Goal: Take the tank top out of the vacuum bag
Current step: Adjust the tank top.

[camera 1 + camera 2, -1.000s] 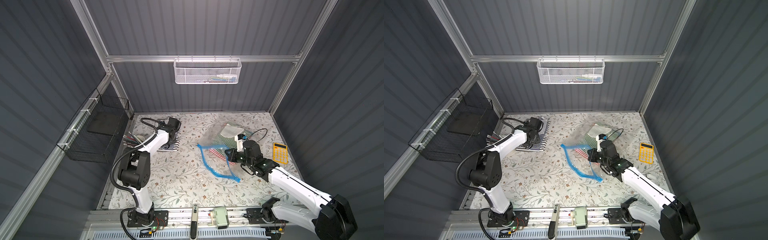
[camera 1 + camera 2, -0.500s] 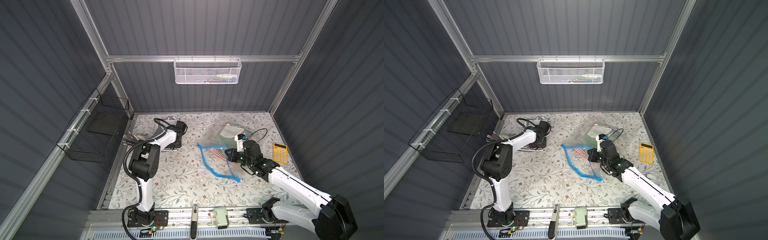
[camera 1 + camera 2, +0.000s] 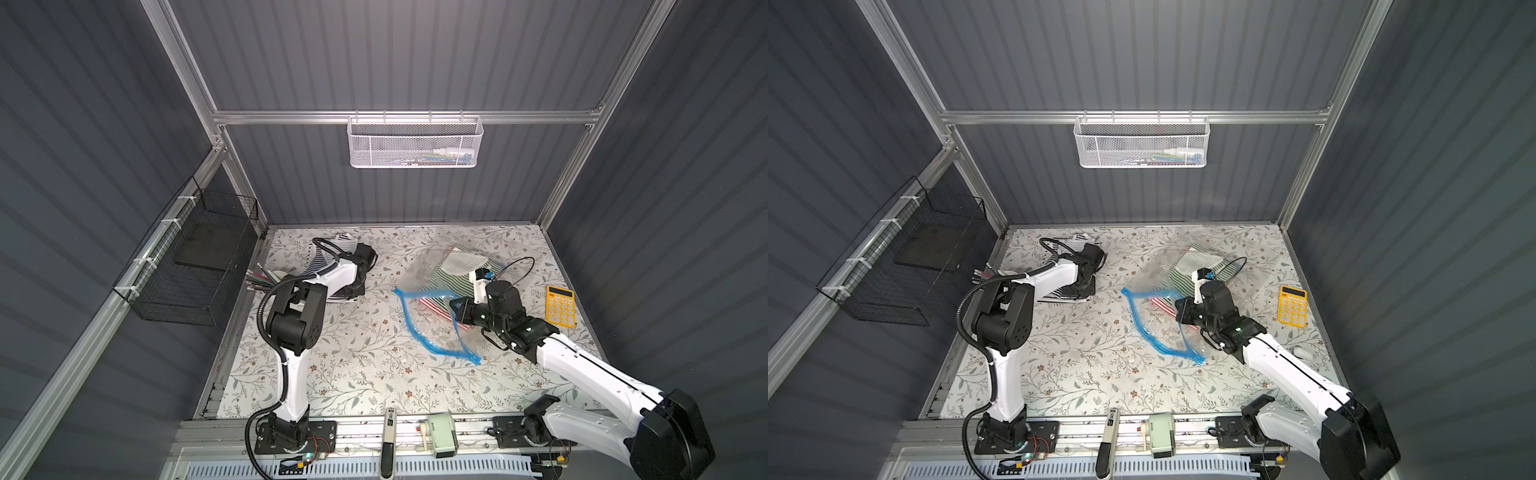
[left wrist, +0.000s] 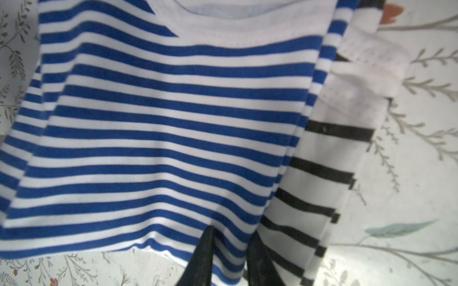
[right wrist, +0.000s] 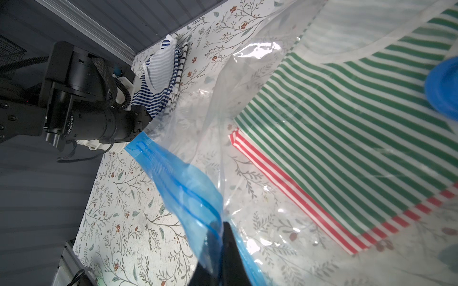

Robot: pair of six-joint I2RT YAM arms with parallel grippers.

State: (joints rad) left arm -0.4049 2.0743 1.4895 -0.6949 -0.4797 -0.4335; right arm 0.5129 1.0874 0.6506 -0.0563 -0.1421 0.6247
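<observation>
Right jaws are clenched on the blue zip strip (image 5: pixel 173 178) of the vacuum bag (image 3: pixel 419 270), pinching one lip so that the mouth gapes in a wide loop toward the middle of the worktop (image 3: pixel 353 353). Left jaws stand over a blue-striped top (image 4: pixel 161 123), with striped cloth showing in the gap between the dark fingers (image 4: pixel 200 260); whether they grip the cloth cannot be told. That top lies on a black-striped top (image 4: pixel 317 173), both outside the bag, near the far left corner under the left arm (image 3: pixel 336 274). Bag contents, seen through the clear plastic: a green-striped tank top (image 5: pixel 347 123) lying flat on a red-striped garment (image 5: pixel 272 170), both well inside the mouth. A round blue valve cap (image 5: pixel 443 89) sits on the bag over the green stripes. Right of the bag, apart from it, lies a yellow calculator (image 3: pixel 560 306). On the back wall hangs a white mesh basket (image 3: pixel 374 145) holding small items too indistinct to name. On the left wall hangs a black wire basket (image 3: pixel 174 307) holding a dark flat slab (image 3: pixel 203 253).
</observation>
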